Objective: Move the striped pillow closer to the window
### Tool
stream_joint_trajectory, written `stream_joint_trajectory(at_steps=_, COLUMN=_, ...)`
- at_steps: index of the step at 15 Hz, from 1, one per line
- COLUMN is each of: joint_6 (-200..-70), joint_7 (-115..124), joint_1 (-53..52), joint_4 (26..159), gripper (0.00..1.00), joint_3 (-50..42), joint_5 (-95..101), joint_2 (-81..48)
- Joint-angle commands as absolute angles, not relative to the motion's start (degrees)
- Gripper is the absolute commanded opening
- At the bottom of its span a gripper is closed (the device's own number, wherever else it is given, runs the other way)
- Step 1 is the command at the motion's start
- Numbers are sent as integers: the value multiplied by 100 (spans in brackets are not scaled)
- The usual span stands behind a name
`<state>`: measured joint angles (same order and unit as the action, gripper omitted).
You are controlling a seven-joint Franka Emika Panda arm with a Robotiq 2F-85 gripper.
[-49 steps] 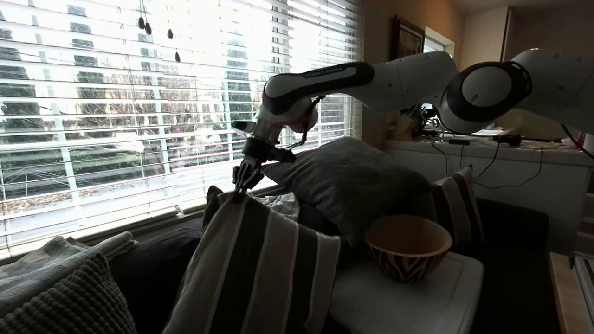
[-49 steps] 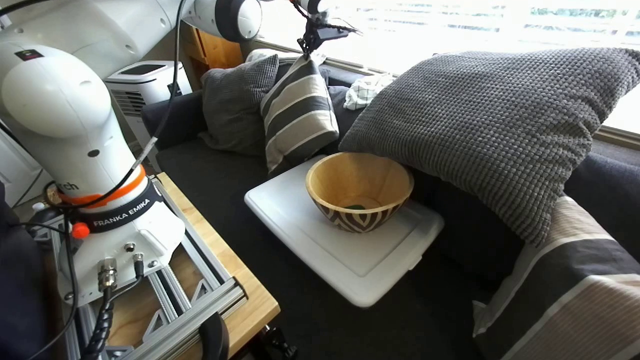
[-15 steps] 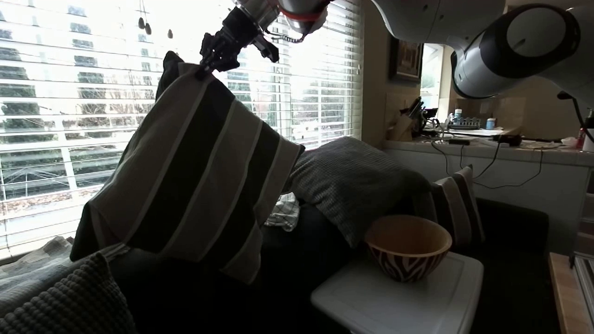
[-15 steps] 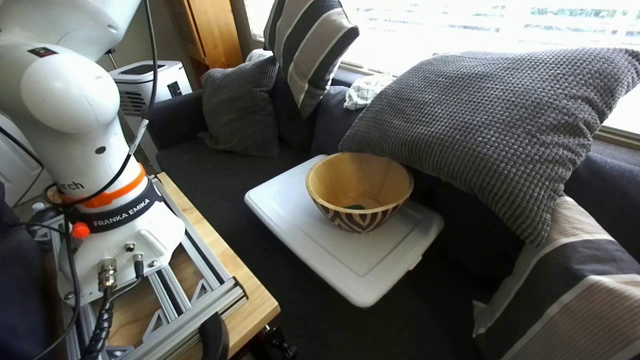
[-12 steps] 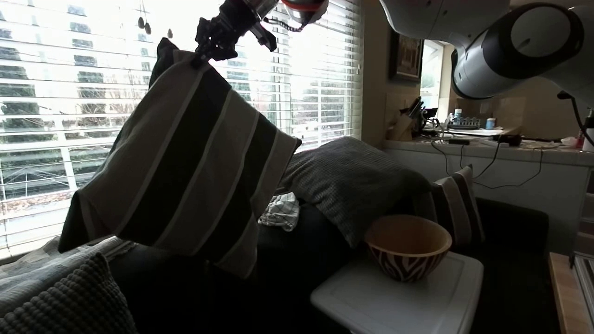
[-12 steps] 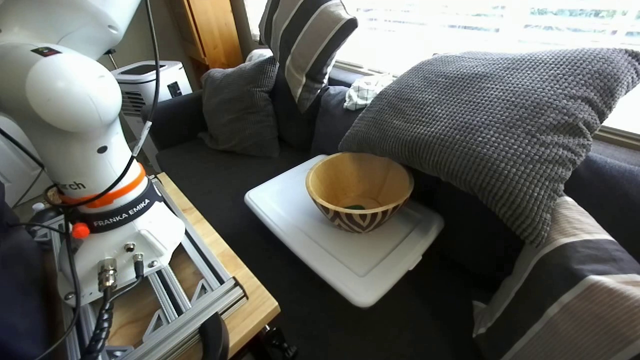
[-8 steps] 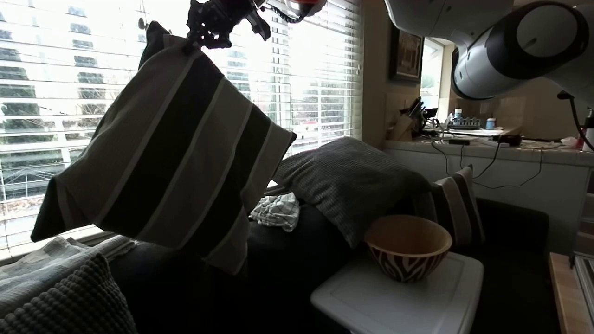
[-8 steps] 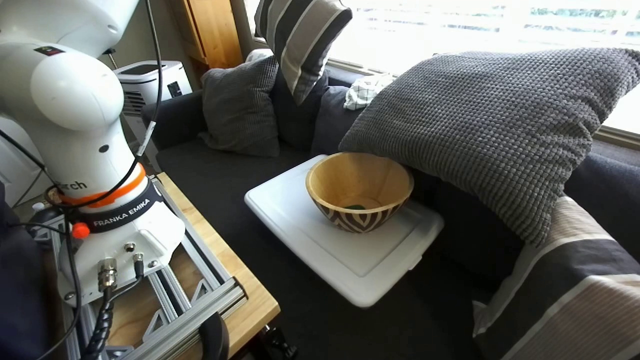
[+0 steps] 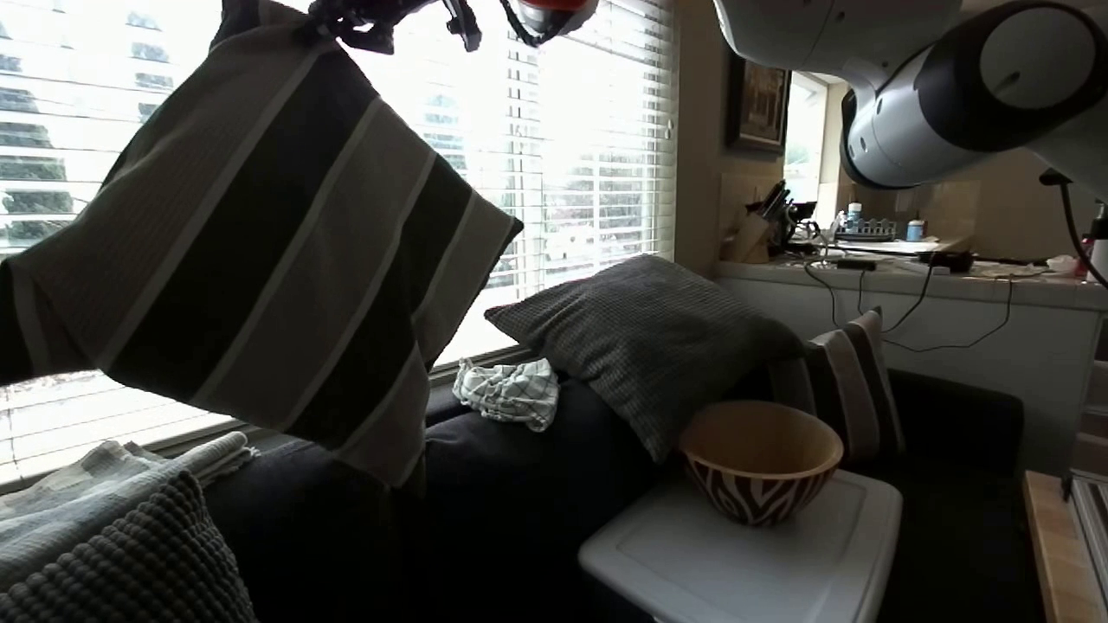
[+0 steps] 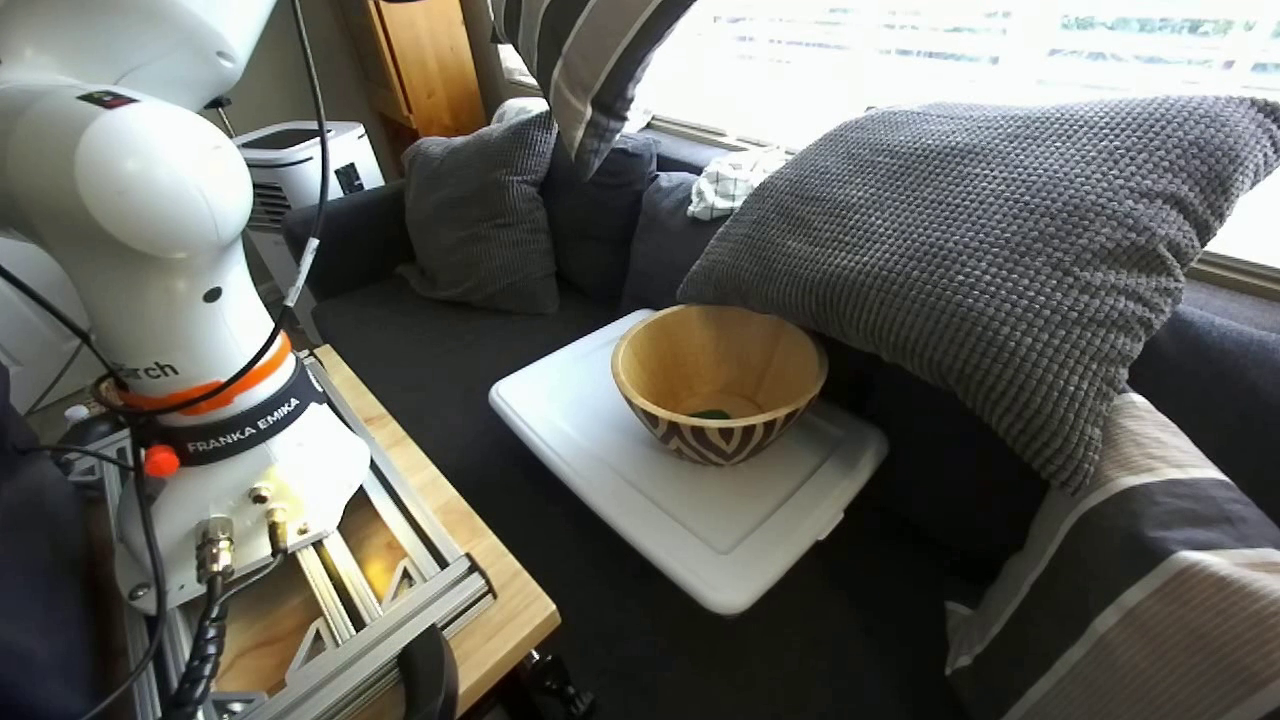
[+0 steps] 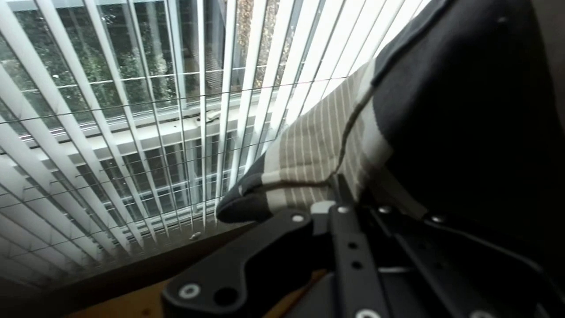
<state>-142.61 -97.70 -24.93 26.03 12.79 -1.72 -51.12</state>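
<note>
In an exterior view, the striped pillow (image 9: 286, 234) hangs before the window (image 9: 597, 164) and above the sofa (image 9: 554, 484), left of cloth (image 9: 509, 394) and bowl (image 9: 762, 486).

We see a white arm (image 10: 160, 190), orange band (image 10: 243, 382), black cable (image 10: 205, 640), and silver pins (image 11: 298, 218) on a black gripper (image 11: 340, 190)

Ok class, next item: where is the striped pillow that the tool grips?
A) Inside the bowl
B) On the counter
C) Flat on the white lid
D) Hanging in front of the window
D: in an exterior view the striped pillow dangles from the tool, pinched near its top corner, with the window behind it.
</note>
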Motion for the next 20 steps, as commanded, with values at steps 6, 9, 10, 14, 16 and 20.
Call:
stream_joint_trajectory(at_steps=6, joint_6=-15592, joint_7=-10285, joint_1=-2508, joint_4=2483, gripper=1, joint_3=947, joint_5=544, joint_2=-5274)
stream_joint_trajectory(at_steps=9, joint_6=-15887, joint_7=-10347, joint_1=-2411, joint_4=2468, gripper=1, joint_3=719, joint_5=764, joint_2=-5354)
stream_joint_trajectory(at_steps=10, joint_6=-15957, joint_7=-10410, joint_1=-2371, joint_4=2476, gripper=1, joint_3=667, joint_5=832, joint_2=-5368)
stream_joint_trajectory(at_steps=14, joint_6=-16048, joint_7=-11203, joint_1=-2153, joint_4=2548, gripper=1, joint_3=715, joint_5=957, joint_2=-5428)
stream_joint_trajectory(at_steps=16, joint_6=-16043, joint_7=-11629, joint_1=-2074, joint_4=2554, gripper=1, joint_3=709, joint_5=989, joint_2=-5493)
stream_joint_trajectory(at_steps=20, joint_6=-15717, joint_7=-11444, joint_1=-2067, joint_4=2599, gripper=4, joint_3=678, joint_5=847, joint_2=-5556)
